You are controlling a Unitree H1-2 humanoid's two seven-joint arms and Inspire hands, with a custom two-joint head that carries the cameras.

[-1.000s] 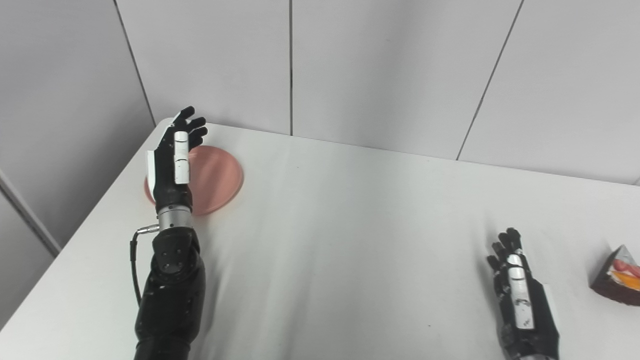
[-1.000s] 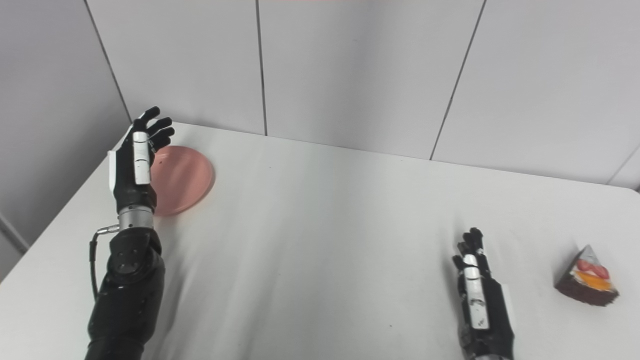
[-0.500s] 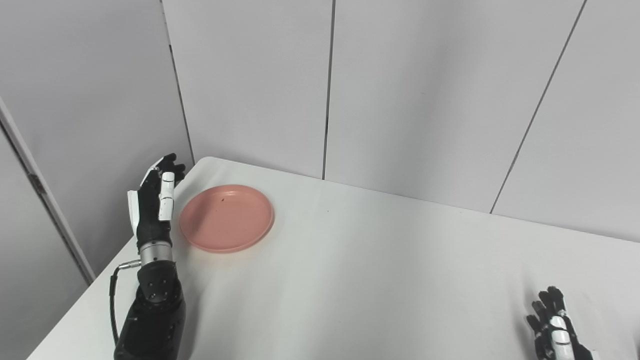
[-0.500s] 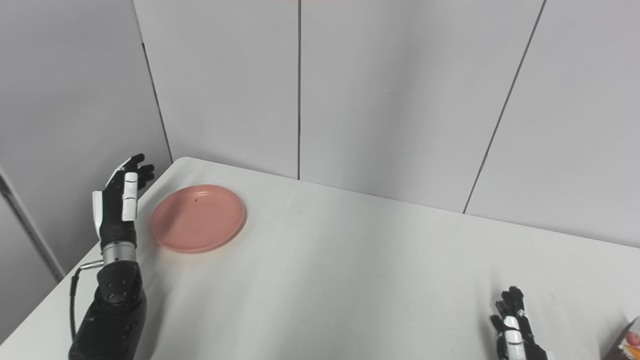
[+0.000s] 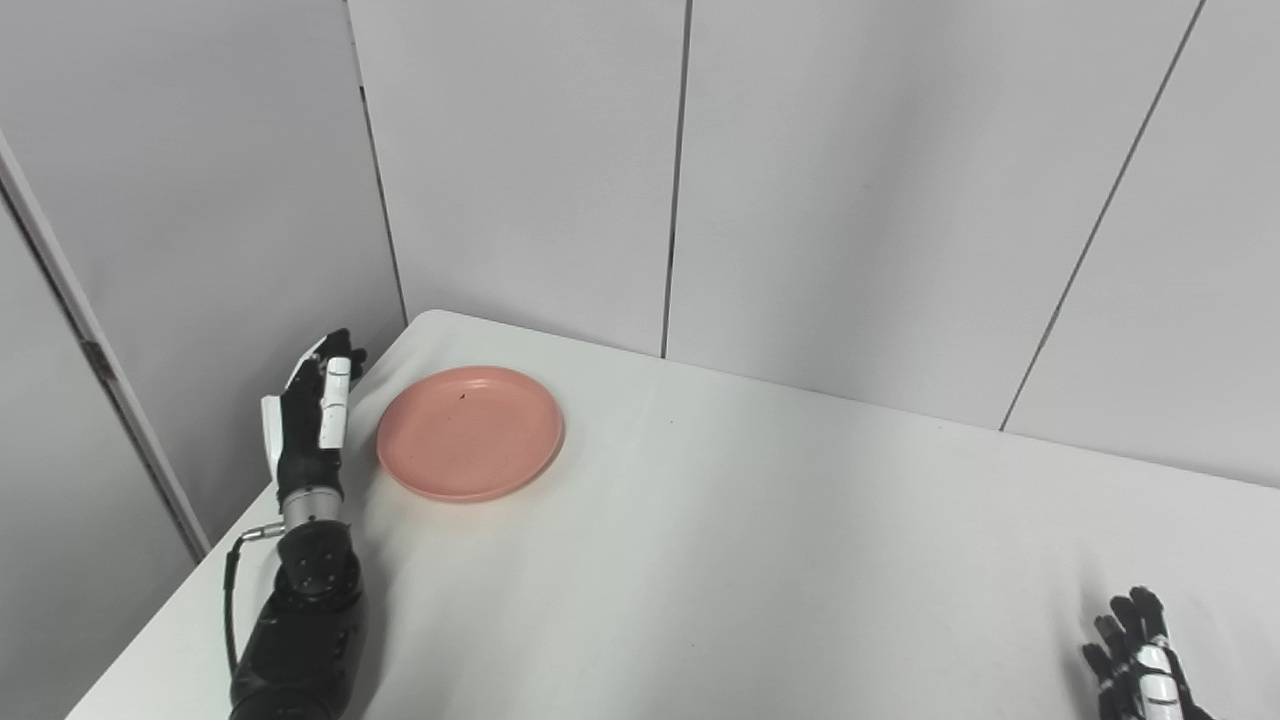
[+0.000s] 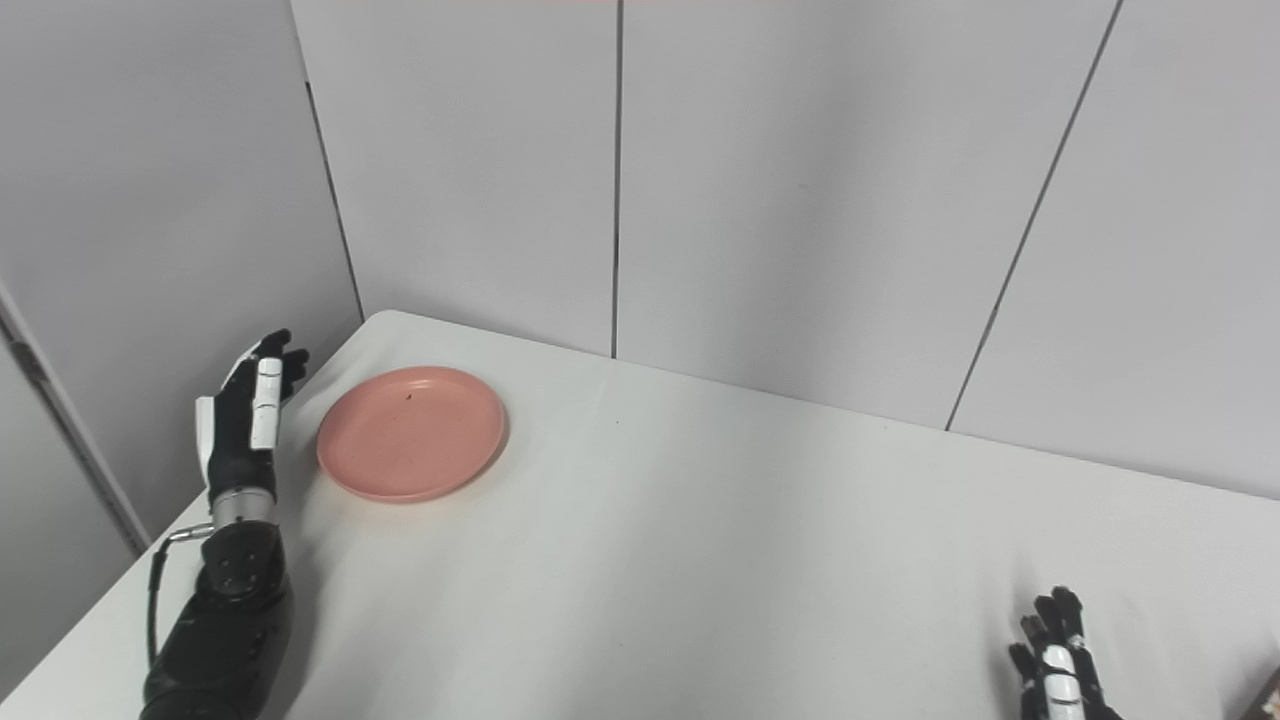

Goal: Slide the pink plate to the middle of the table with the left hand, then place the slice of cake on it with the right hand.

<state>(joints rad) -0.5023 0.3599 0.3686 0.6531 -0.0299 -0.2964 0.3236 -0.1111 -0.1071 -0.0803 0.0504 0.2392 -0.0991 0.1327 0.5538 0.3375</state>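
pink plate (image 5: 470,432) at far-left corner of table (image 5: 760,560), unmoved | left hand (image 5: 308,425) beside its left rim, fingers apart, empty | right hand (image 6: 1058,668) near-right edge, state unclear | cake barely visible | slide, placing pending

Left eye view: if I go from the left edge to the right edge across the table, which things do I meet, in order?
Left robot hand → pink plate → bare white table → right robot hand, only partly in view at the bottom right corner.
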